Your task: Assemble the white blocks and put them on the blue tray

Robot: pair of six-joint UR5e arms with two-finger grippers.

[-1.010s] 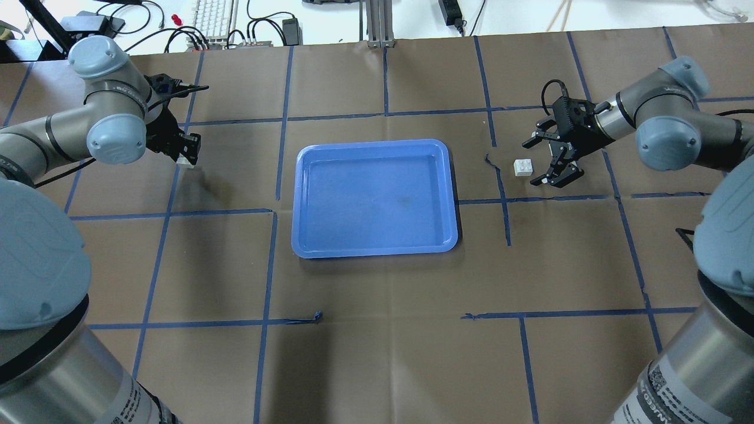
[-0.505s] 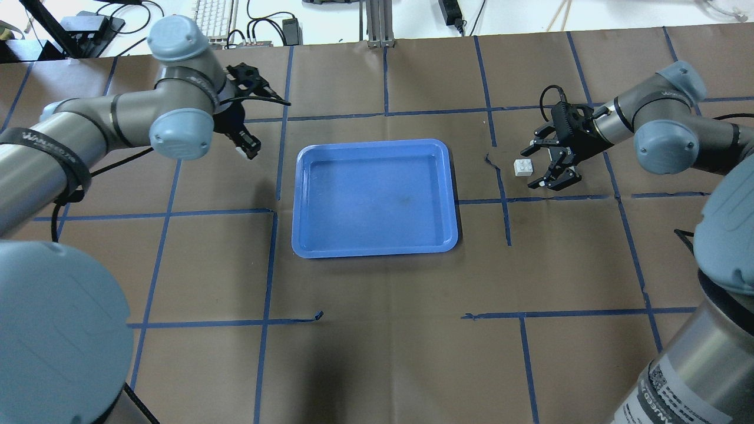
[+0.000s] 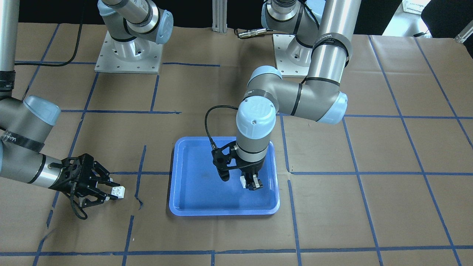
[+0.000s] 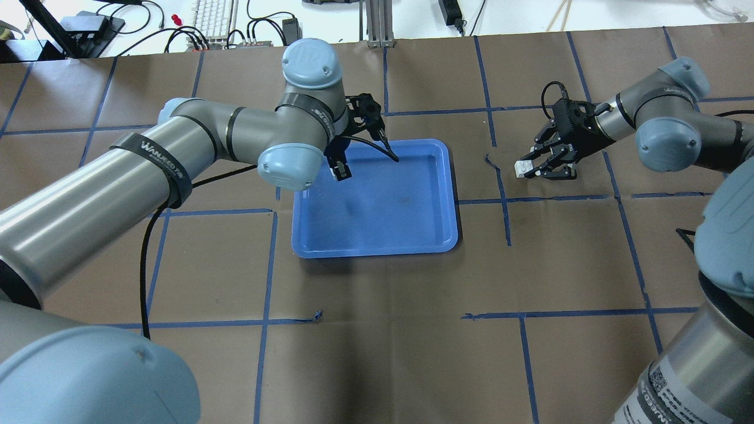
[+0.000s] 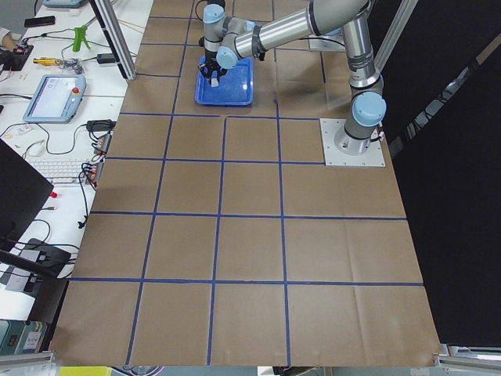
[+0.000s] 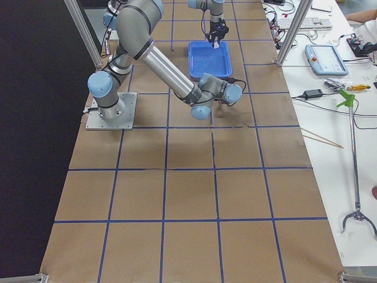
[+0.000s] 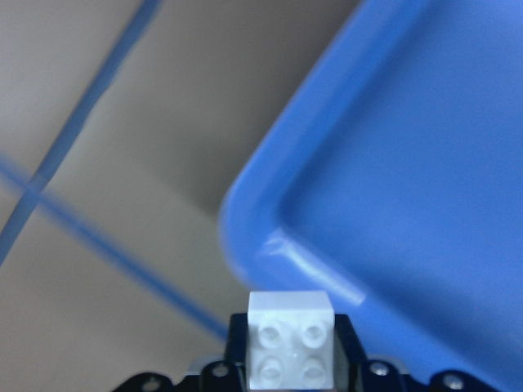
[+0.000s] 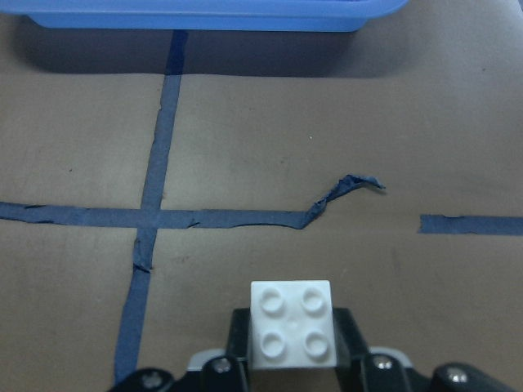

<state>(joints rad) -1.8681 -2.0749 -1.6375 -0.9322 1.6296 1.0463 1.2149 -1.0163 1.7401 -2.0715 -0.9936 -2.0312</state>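
Right gripper (image 4: 528, 170) pinches white block (image 4: 520, 169) between fingertips.

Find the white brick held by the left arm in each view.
Front-facing: white brick lower centre, in the left gripper above the blue tray.
Overhead: at the tray's upper-left corner, mostly hidden by the gripper.
Exterior left: too small to tell.
Exterior right: too small to tell.
Left wrist: bottom centre.
Right wrist: absent; that's the other brick.
Landmark: the blue tray.

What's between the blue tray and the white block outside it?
Just brown paper, a blue tape line and a torn tape curl separate blue tray from white block, seen overhead.
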